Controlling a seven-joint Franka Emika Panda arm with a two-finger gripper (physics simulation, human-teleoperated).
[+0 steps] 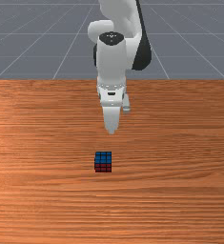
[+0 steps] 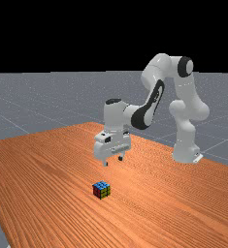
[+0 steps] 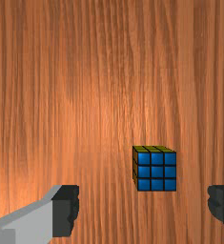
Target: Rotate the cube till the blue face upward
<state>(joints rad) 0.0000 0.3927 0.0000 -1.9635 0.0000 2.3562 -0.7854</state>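
The arm [image 2: 154, 72] is bent, its tool [image 2: 113, 161] pointing down above the worktop [image 2: 149, 203]. The tool stands wide open, holding nothing. The cube [image 1: 103, 157] rests on the worktop, blue face up, lower than the tool and, in the front view, nearer and slightly left. The front view shows its red side; the far view adds a yellow one.

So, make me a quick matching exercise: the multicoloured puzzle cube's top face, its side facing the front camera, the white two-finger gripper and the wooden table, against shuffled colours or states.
1. Top face of the multicoloured puzzle cube
2. Side facing the front camera
3. White two-finger gripper
4. Wooden table

A. open
B. red
C. orange-brown
D. blue

Pairs: 1-D, 2-B, 3-A, 4-C
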